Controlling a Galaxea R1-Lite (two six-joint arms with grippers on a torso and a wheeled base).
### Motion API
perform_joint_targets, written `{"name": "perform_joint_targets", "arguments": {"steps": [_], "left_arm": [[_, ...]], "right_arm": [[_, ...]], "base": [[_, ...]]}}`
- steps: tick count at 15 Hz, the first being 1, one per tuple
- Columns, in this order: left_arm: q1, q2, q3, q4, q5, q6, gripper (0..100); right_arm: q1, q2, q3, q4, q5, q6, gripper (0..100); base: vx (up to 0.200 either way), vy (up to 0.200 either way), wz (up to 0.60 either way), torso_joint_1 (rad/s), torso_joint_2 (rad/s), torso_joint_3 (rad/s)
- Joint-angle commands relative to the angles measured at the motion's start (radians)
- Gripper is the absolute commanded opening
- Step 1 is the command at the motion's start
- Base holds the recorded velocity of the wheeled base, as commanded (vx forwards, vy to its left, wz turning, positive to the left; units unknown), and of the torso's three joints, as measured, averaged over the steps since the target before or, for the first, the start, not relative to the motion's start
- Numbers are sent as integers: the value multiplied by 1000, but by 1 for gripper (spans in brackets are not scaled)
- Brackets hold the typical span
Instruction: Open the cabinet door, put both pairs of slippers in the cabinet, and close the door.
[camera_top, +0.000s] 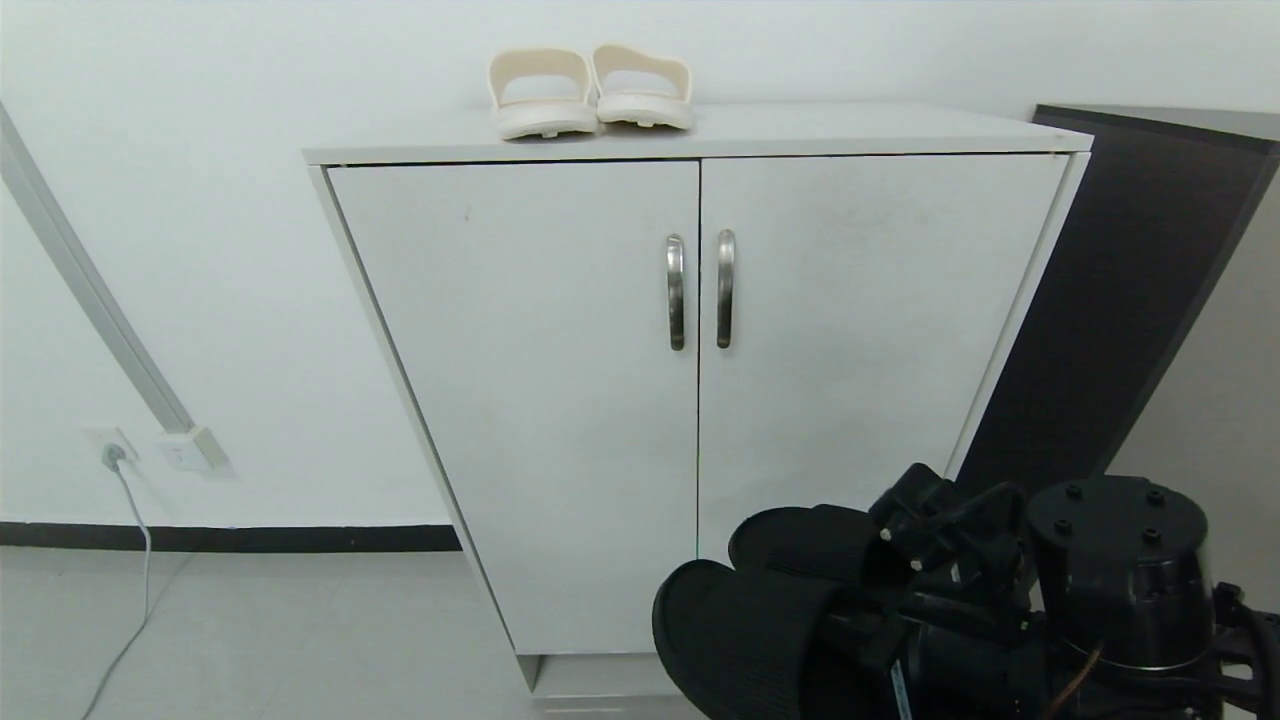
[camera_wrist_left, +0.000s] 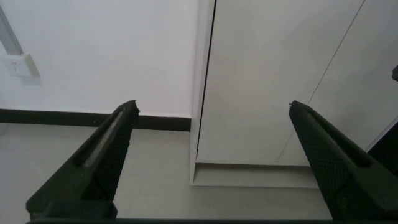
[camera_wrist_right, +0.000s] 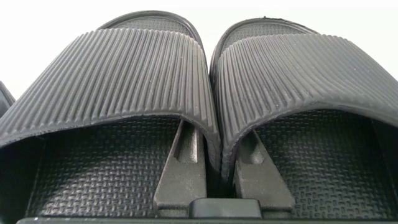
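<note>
A white cabinet (camera_top: 560, 400) stands against the wall with both doors closed. Two metal handles (camera_top: 676, 292) (camera_top: 725, 288) meet at its middle. A cream pair of slippers (camera_top: 590, 92) rests on its top, heels toward me. Low in front of the right door, my right gripper (camera_top: 885, 590) is shut on a black ribbed pair of slippers (camera_top: 760, 600). The right wrist view shows one finger (camera_wrist_right: 181, 177) inside each slipper (camera_wrist_right: 124, 74), pinching their adjoining sides together. My left gripper (camera_wrist_left: 212, 107) is open and holds nothing, facing the cabinet's lower left corner (camera_wrist_left: 202, 168).
A dark cabinet (camera_top: 1130, 300) stands close to the right of the white one. On the left wall are a slanted cable duct (camera_top: 90, 290) and a socket with a plugged cable (camera_top: 112, 452) trailing onto the grey floor (camera_top: 250, 640).
</note>
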Motion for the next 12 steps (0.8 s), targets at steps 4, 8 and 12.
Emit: {"name": "perform_joint_targets", "arguments": {"steps": [4,8,12], "left_arm": [[-2,58,-124,3,-4,23,100],[-64,353,-220,-32,-170,-51,100],[-70,644,-223,-248,-325,-49,100]], "right_arm": [[1,4,2,0,0,1,0],[1,22,4,-9,0,1,0],[1,26,5,-17,-1,0,0]], "base": [[0,0,0,0,0,0],[0,0,0,0,0,0],[0,0,0,0,0,0]]}}
